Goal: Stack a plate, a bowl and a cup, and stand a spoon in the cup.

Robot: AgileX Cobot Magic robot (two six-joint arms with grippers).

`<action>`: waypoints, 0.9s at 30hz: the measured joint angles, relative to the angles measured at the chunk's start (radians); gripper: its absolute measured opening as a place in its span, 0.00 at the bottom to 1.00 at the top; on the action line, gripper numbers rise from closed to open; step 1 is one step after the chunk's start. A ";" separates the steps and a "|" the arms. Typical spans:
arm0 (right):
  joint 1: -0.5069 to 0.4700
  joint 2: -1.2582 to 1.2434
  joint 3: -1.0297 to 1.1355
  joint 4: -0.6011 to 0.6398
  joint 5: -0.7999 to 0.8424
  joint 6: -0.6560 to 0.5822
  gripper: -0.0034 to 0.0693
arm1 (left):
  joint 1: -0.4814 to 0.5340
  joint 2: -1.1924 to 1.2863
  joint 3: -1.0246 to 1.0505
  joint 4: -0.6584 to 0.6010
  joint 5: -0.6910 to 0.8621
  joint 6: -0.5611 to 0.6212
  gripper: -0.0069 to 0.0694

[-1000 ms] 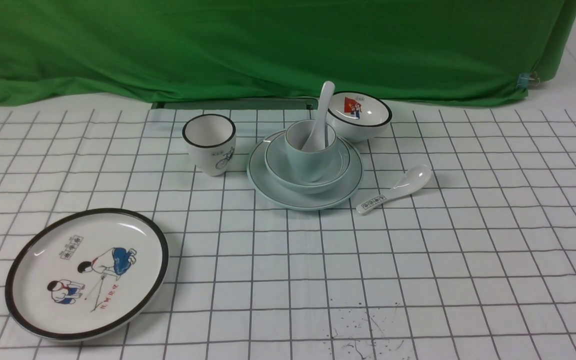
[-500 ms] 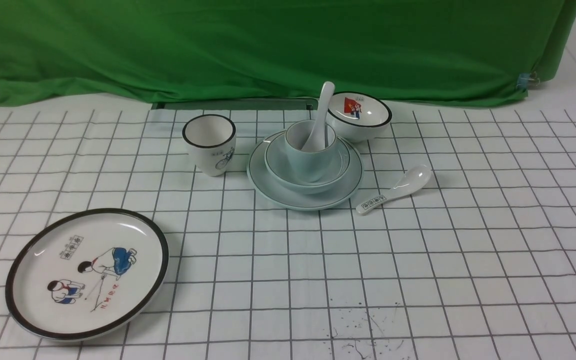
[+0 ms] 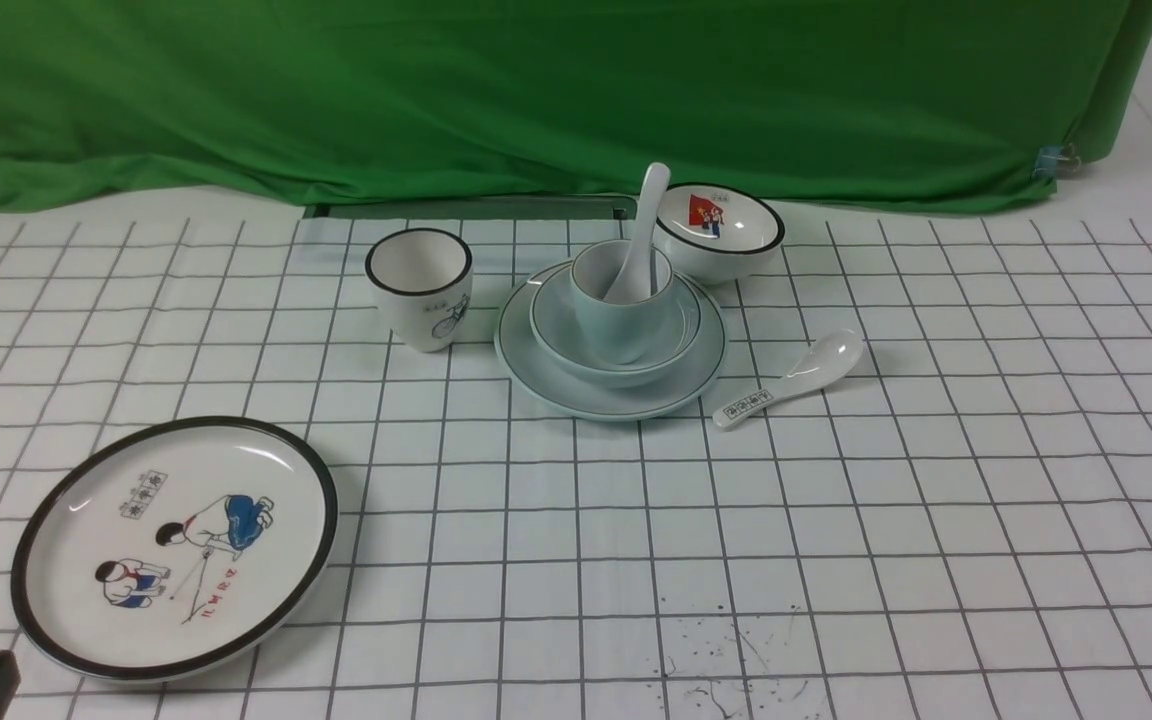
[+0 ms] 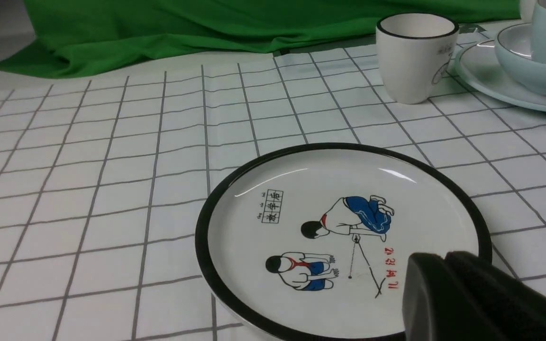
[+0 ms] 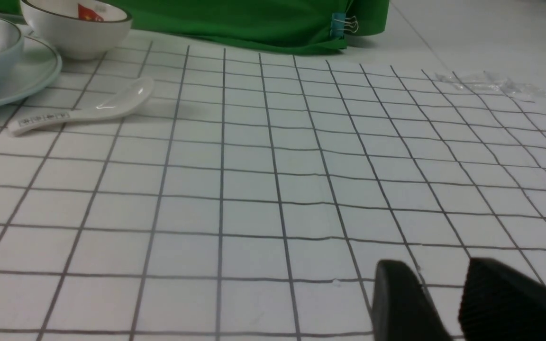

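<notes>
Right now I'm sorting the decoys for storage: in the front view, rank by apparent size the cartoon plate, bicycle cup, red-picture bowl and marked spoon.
1. White black-rimmed plate with cartoon children, largest, though nearest the camera.
2. White black-rimmed bowl with a red picture and white spoon with a printed handle: similar span, unsure.
3. White black-rimmed cup with a bicycle drawing, narrowest.

A white tablecloth with a grey grid covered the table. Directly on it lay the pale blue-green plate at far centre, a bicycle cup to its left, a picture bowl behind, a marked spoon to its right, and a cartoon plate near left.
</notes>
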 joint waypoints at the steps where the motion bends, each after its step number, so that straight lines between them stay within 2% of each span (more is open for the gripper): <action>1: 0.000 0.000 0.000 0.000 0.000 0.000 0.38 | 0.010 0.000 0.000 -0.007 0.000 0.000 0.05; 27: 0.000 0.000 0.000 0.000 0.001 0.000 0.38 | 0.022 0.000 0.000 -0.015 -0.035 0.014 0.05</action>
